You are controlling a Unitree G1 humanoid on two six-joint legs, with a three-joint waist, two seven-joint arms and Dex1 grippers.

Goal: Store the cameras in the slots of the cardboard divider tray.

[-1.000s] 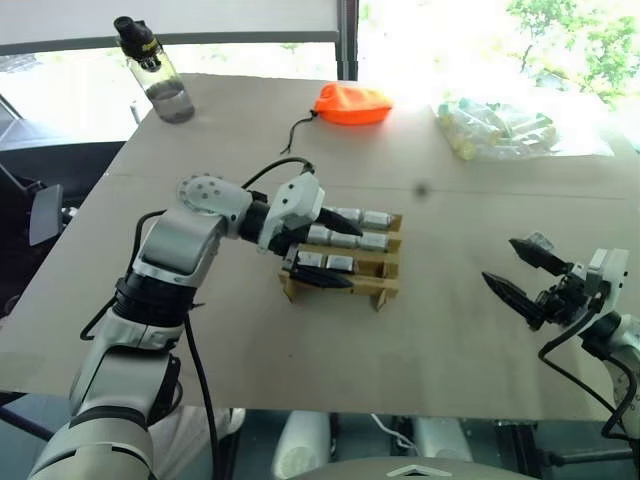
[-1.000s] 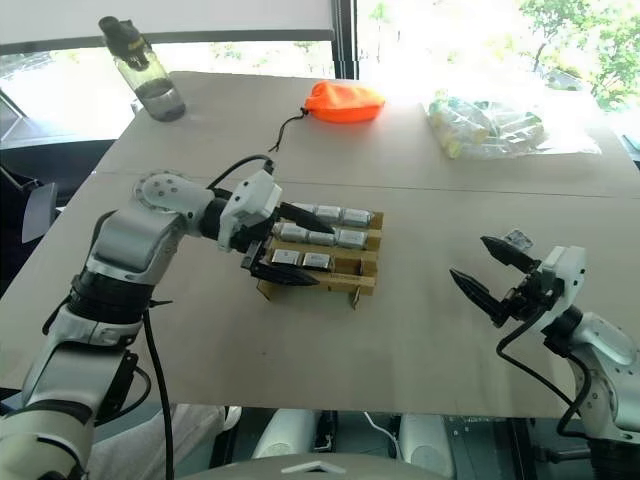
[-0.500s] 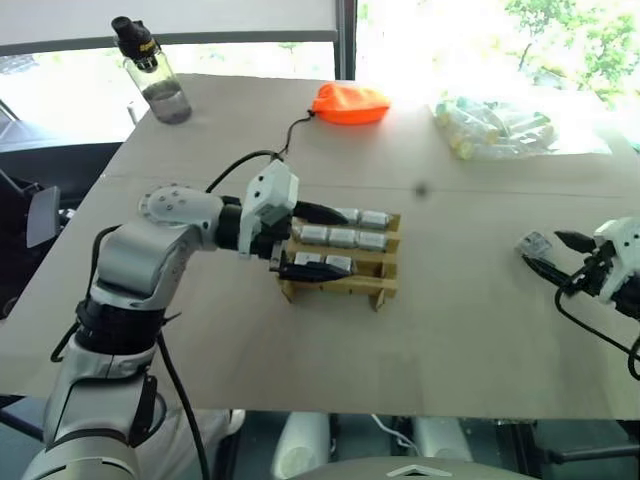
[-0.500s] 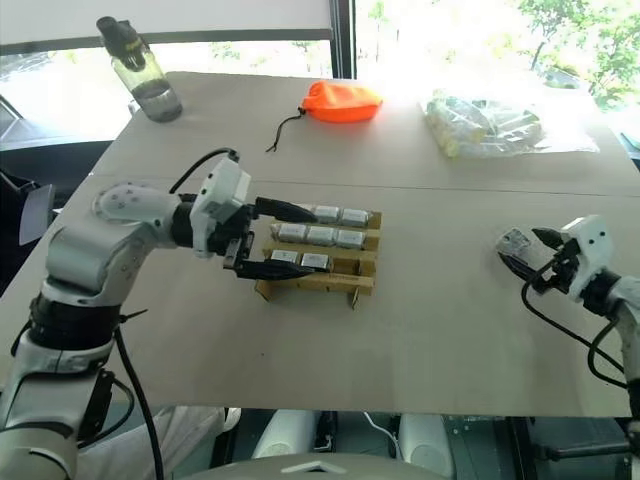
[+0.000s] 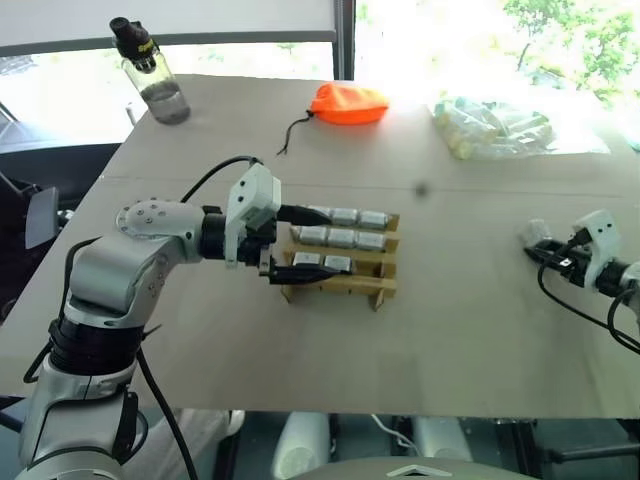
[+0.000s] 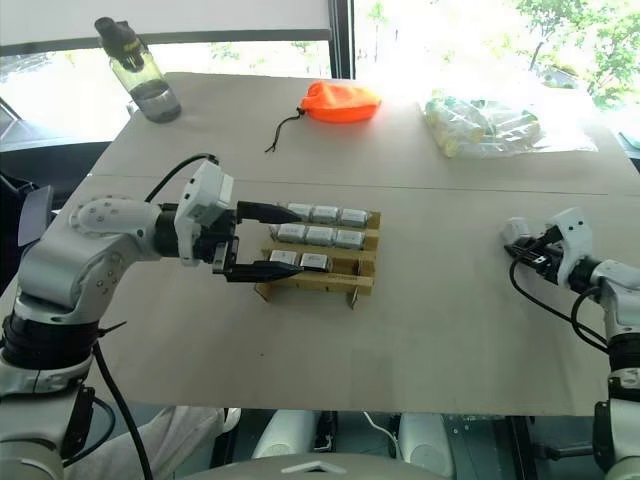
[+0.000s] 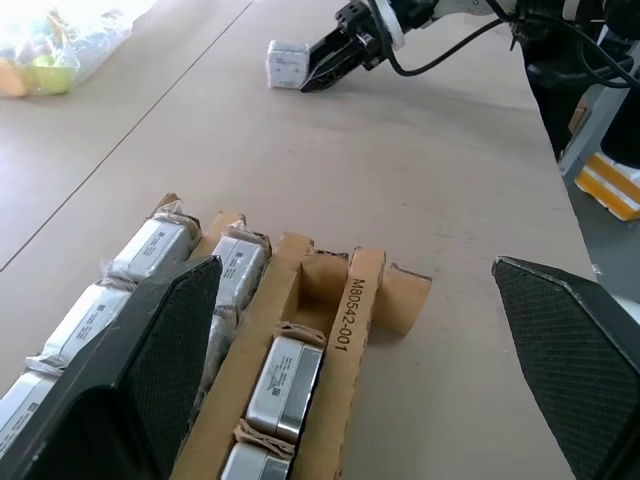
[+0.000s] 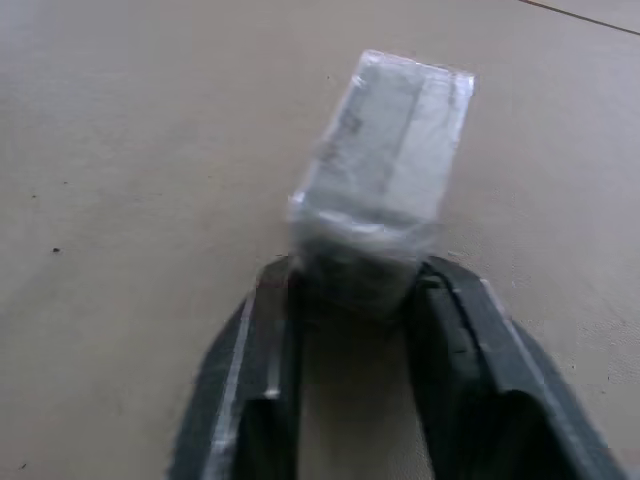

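Note:
The cardboard divider tray (image 5: 384,288) sits mid-table with several wrapped silver cameras (image 5: 343,238) in its slots. In its front row the rightmost slot (image 7: 318,277) is bare. My left gripper (image 5: 312,243) is open, its two black fingers reaching over the tray's left end, one along the back row and one along the front, holding nothing. Far to the right, my right gripper (image 5: 545,251) is low at the table and shut on a single wrapped camera (image 8: 385,170), which sticks out past the fingertips (image 8: 452,300). The left wrist view also catches this camera (image 7: 285,64).
An orange fabric pouch (image 5: 350,103) with a black cord lies at the back centre. A clear bag of pale cylinders (image 5: 495,125) is at the back right. A water bottle (image 5: 155,80) stands at the back left corner. The table's near edge (image 5: 330,400) runs well below the tray.
My right gripper dropped from above the table, reached out to the right and closed on the loose camera. The left arm drew back slightly to the left, its fingers still over the tray's end.

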